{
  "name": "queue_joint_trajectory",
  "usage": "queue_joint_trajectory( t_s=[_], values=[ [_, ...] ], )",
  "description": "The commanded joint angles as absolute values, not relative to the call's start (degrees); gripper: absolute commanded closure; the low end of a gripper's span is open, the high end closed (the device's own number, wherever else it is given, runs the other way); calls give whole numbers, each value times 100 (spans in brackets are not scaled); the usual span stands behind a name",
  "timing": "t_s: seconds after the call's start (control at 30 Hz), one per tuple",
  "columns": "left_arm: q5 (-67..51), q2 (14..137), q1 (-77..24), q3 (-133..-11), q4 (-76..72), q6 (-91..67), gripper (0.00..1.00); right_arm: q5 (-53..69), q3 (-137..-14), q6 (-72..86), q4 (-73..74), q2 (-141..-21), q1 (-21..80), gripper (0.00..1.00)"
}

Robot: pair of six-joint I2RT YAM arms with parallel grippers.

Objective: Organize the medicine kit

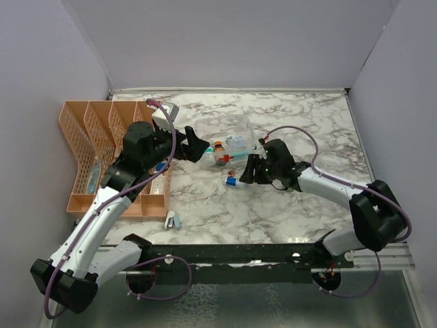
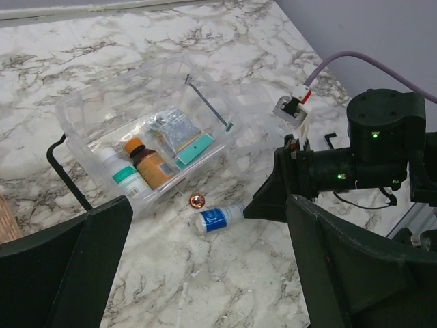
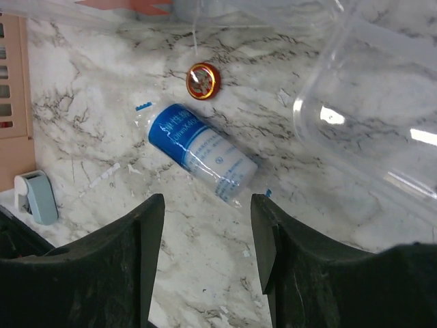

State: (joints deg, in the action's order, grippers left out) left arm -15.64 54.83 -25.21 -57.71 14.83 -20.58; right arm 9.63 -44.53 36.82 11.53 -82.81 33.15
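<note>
**Q:** Where does the medicine kit [image 2: 85, 109] stand, and what does it hold?

**A:** It stands open-topped at the middle of the surface [image 1: 300, 116]. Inside are an amber bottle [image 2: 151, 164] with an orange cap, a white bottle [image 2: 123, 174] with a teal label, a foil sachet [image 2: 174, 130] and a teal card [image 2: 196, 149].

**Q:** And around it?

**A:** Just beside its near wall, a blue-labelled bottle [image 3: 201, 152] lies on its side, with an orange-rimmed disc [image 3: 201, 80] near it but apart. The right claw [image 3: 207, 201] is released, and the bottle lies just beyond its tips. The left claw [image 2: 208, 205], left of the kit, gapes wide and holds nothing. Open marble runs beyond the kit and to its right. An orange lattice organizer [image 1: 89, 137] stands well to its left.

**Q:** Anything unclear?

**A:** The labels are unreadable. Clear plastic is cut off at the edge of the right wrist view, and whether it is lid or wall cannot be told.
</note>
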Motion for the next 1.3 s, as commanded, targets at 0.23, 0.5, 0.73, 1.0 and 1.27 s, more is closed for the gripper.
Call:
queue_joint_trajectory(
  t_s=[0.23,0.5,0.73,1.0,1.27],
  values=[
    [-1626,5533,-2522,-5870,1268,-2221,1,1420,-4452,2158,-270,-8829,3370,44],
    [-1608,5515,-2522,-5865,1273,-2298,1,1467,-4237,2141,-491,-9158,3440,45],
    [-1617,5506,-2523,-5838,1242,-2323,1,1420,-4099,2177,-553,-9319,3439,48],
    [-1643,5487,-2525,-5784,1227,-2386,1,1689,-3975,2381,-580,-9146,3441,74],
    [-1627,5467,-2525,-5620,1147,-2714,1,2325,-3716,3312,-926,-8403,3441,79]
  ],
)
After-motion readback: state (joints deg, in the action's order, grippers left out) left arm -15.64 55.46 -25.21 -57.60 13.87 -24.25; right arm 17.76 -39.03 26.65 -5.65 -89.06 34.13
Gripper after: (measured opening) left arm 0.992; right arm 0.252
